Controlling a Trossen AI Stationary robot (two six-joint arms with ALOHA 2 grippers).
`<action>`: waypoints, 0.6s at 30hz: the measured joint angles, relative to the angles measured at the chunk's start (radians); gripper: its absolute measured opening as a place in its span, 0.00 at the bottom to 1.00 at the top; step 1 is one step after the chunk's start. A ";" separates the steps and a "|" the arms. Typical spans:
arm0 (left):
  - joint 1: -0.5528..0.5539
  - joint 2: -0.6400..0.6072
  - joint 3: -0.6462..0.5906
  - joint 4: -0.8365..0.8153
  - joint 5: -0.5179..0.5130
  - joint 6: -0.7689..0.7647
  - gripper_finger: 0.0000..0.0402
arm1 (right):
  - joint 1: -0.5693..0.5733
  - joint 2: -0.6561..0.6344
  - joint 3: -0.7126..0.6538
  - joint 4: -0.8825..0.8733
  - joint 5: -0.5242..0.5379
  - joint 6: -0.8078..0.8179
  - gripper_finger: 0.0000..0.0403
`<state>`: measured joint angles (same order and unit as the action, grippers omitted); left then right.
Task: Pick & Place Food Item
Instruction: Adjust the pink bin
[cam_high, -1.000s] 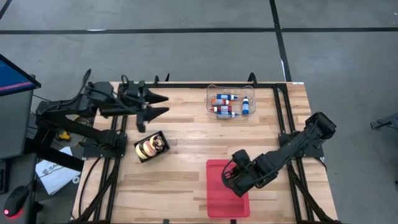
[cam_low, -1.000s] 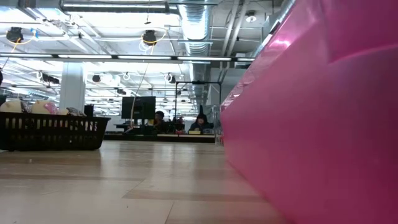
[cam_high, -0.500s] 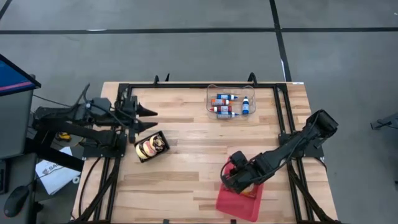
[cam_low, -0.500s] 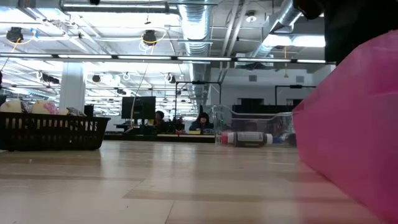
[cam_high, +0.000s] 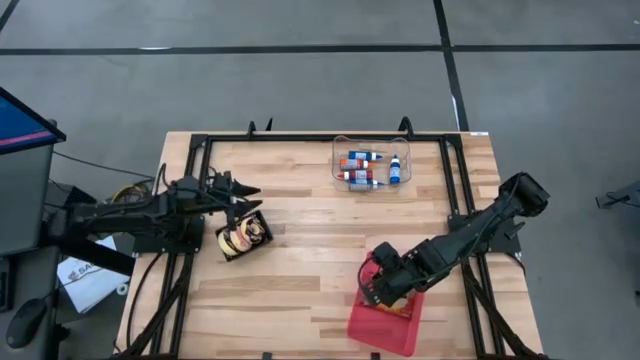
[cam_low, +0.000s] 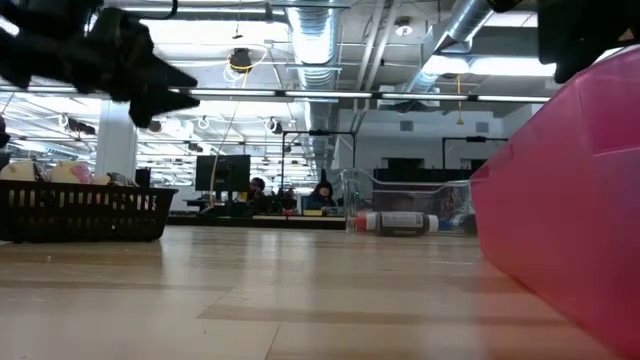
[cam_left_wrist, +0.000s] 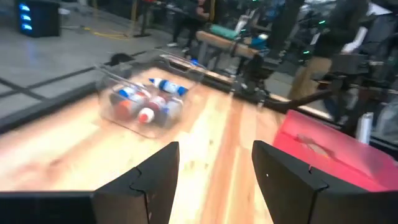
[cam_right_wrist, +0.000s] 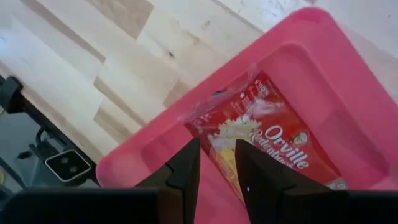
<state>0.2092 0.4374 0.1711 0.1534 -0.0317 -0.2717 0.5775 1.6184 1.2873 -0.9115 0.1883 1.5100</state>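
A pink tray lies near the table's front edge, turned askew. A red popcorn packet lies flat in it and also shows in the high view. My right gripper points steeply down over the packet's end, fingers a little apart. It stands over the tray's far left part. At the table's left, my left gripper hangs open and level just beyond a black basket of food items, holding nothing. My right gripper stands with its fingertips right over the packet's end. Whether they touch it I cannot tell.
A clear bin with small bottles stands at the far middle of the table and shows ahead of my left gripper. Black frame rails run along the table's sides. Bare wood lies between the basket and the tray.
My left gripper has come down steeply toward the basket, drawn back a little toward the table's left, and now shows in the low view. The pink tray has turned askew and slid toward the table's right edge. The packet now shows in it.
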 joint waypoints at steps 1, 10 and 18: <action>0.025 -0.001 -0.028 0.038 0.040 -0.006 0.50 | -0.003 0.000 0.000 0.000 -0.008 -0.001 0.24; 0.032 -0.086 -0.154 0.072 0.152 -0.073 0.38 | -0.034 0.000 0.000 0.000 -0.057 -0.001 0.24; -0.081 -0.253 -0.163 -0.059 0.011 -0.049 0.24 | -0.036 0.001 0.000 -0.029 -0.073 -0.003 0.24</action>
<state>0.1284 0.1840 0.0078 0.0941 -0.0203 -0.3208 0.5419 1.6196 1.2873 -0.9408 0.1150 1.5073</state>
